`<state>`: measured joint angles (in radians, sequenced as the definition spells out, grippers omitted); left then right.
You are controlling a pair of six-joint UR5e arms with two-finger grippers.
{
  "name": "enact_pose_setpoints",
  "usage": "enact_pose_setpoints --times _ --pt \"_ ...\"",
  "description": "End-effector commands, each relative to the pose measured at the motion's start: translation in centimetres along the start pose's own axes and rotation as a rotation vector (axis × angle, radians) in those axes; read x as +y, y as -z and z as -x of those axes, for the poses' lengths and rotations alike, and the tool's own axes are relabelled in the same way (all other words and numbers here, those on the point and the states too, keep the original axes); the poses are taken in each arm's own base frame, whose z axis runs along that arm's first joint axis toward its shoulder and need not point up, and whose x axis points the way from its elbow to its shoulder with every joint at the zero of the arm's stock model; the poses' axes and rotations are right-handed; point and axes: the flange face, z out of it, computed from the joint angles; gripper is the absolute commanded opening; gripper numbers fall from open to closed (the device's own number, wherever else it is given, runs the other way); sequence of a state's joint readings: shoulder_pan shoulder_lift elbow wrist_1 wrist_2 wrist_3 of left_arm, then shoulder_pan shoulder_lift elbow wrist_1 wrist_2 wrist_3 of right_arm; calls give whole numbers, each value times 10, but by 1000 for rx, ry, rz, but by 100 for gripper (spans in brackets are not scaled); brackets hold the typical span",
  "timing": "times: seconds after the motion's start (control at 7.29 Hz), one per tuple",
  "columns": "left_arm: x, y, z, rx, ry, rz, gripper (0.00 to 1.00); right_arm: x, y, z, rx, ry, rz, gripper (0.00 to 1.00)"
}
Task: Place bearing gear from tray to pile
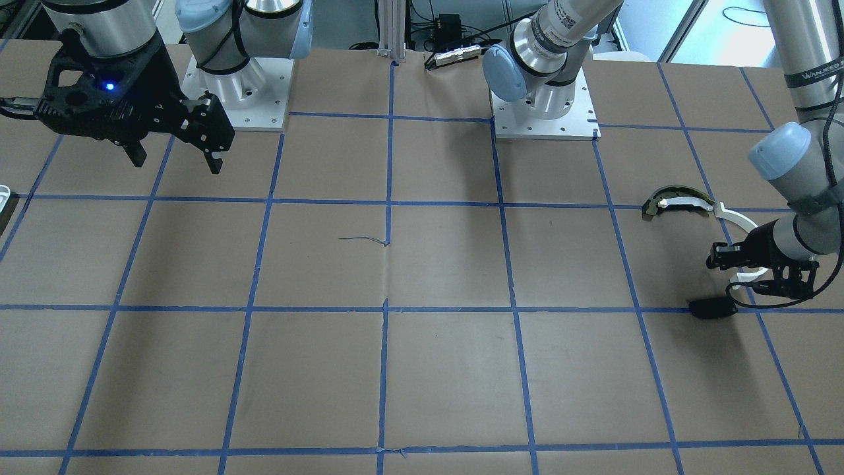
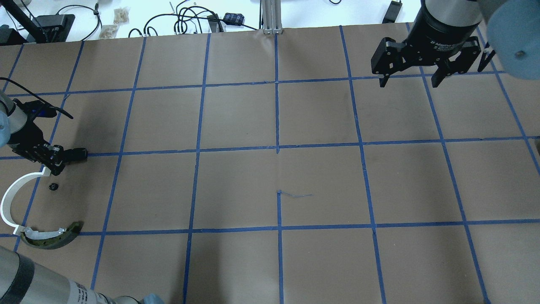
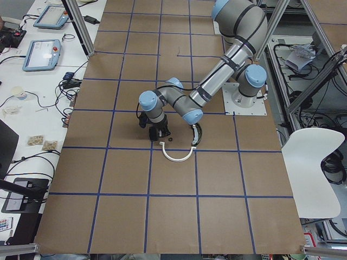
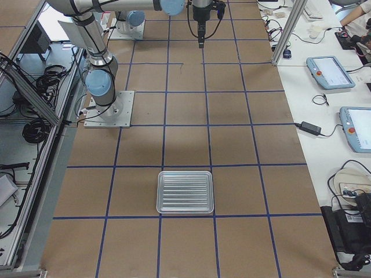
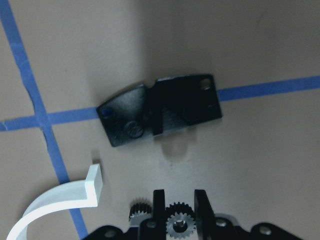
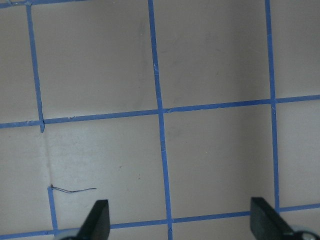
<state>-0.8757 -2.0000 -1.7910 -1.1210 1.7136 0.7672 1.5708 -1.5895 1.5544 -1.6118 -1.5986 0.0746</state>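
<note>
A small grey bearing gear (image 5: 176, 222) sits between the narrow-set fingers of my left gripper (image 5: 180, 192), which is shut on it just above the paper. Around it lies the pile. The flat black plate (image 5: 165, 107) is just ahead. The white plastic arc (image 2: 8, 194) is beside it, and the dark curved piece with a cream strip (image 2: 52, 238) lies at the arc's far end. A second small dark gear (image 2: 52, 186) rests on the table. The ribbed tray (image 4: 185, 172) stands at the table's opposite end. My right gripper (image 2: 409, 82) hangs open and empty, high above the table.
Brown paper with a blue tape grid (image 2: 277, 147) covers the table. The two arm bases (image 1: 544, 109) stand at the robot's edge. Cables and tablets (image 4: 330, 72) lie on the side bench beyond the table.
</note>
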Motion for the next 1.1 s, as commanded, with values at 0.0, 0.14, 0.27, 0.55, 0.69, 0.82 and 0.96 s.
enact_pose_setpoints --times 0.0,0.14,0.27,0.55,0.69,0.82,0.96 --pt "4 -7 0 17 4 8 0 0 -1 0 3 3 4 100" --pt "4 -10 1 21 1 15 0 0 -1 0 0 3 4 100" --pt "4 -10 1 20 -2 18 0 0 -1 0 2 3 2 100" --pt "3 -10 1 20 4 18 36 0 -1 0 2 3 4 100" --pt "2 -11 0 23 -1 15 77 0 -1 0 2 4 5 100" --pt "1 -9 -1 18 -1 11 96 0 -1 0 2 4 4 100" --pt "2 -8 -2 19 0 12 98 0 -1 0 3 6 2 100"
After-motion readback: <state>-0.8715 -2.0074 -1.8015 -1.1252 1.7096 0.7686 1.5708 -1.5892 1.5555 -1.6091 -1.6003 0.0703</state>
